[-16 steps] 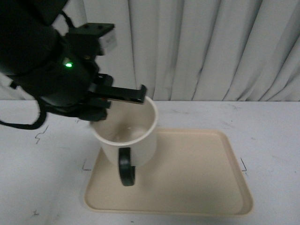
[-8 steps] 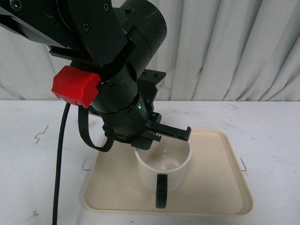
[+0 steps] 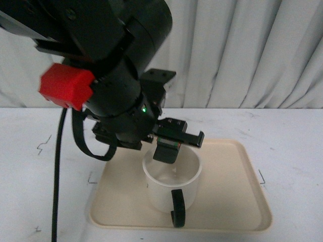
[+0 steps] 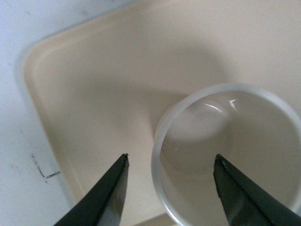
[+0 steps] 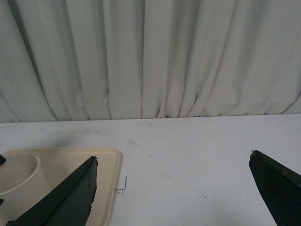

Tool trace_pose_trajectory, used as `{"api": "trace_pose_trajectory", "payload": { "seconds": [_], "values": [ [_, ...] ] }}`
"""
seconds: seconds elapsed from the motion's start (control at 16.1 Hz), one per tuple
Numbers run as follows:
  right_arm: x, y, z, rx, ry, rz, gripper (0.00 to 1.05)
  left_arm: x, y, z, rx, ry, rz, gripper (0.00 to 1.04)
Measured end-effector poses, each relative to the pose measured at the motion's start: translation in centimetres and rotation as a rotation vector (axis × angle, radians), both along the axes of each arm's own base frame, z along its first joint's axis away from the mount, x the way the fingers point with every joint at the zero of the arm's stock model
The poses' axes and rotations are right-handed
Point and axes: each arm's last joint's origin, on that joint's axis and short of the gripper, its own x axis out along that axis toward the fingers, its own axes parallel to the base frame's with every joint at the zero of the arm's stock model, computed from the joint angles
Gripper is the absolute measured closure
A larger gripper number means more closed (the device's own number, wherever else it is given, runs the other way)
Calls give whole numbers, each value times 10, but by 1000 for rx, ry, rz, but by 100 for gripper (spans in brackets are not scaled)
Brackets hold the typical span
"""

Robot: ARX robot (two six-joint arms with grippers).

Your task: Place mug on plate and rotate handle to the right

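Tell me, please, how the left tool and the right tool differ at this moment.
The left tool straddles the wall of the mug, one finger over its inside and one outside; the right tool straddles nothing. The left tool hangs over the plate; the right tool is off beside the plate, over the table. Both are open, and neither clamps anything.

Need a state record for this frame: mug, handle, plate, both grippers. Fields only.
mug: upright, standing on the plate
handle: points toward the camera, not to the right
plate: holds only the mug
left gripper: open, one finger inside the mug, one outside, rim wall between, not pinched
right gripper: open, empty, off beside the plate
status: placed; rotation not yet done
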Motion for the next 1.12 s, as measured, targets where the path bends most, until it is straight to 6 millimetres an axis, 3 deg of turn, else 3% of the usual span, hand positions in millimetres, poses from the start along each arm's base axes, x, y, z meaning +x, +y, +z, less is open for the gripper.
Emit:
{"api": "trace_pose_trajectory", "payload": {
  "seconds": [0.25,0.31,0.44,0.5,0.56,0.62,0.68,0.81,1.0,1.12],
  "values": [
    [0,0,0,0,0,0,6,-23,53,85,-152,-320,114,5],
    [0,0,0,0,0,2,6,-23,53,71,-143,-640,207,18],
    [0,0,0,0,2,-2,6,-51,74,30,-110,-757,278,34],
    [0,0,0,0,0,-2,6,-70,97,23,-136,-855,326,47],
    [0,0,0,0,-1,0,6,-86,118,43,-202,-1023,377,61],
    [0,0,0,0,0,0,6,-97,126,53,-231,-1089,385,70],
    [0,0,0,0,0,0,6,-110,131,49,-239,-1086,366,81],
    [0,0,0,0,0,-1,6,-131,143,20,-204,-979,347,104],
    [0,0,0,0,0,-1,6,-156,159,25,-215,-1038,361,103],
    [0,0,0,0,0,-1,6,-171,164,14,-210,-999,348,103]
  ]
}}
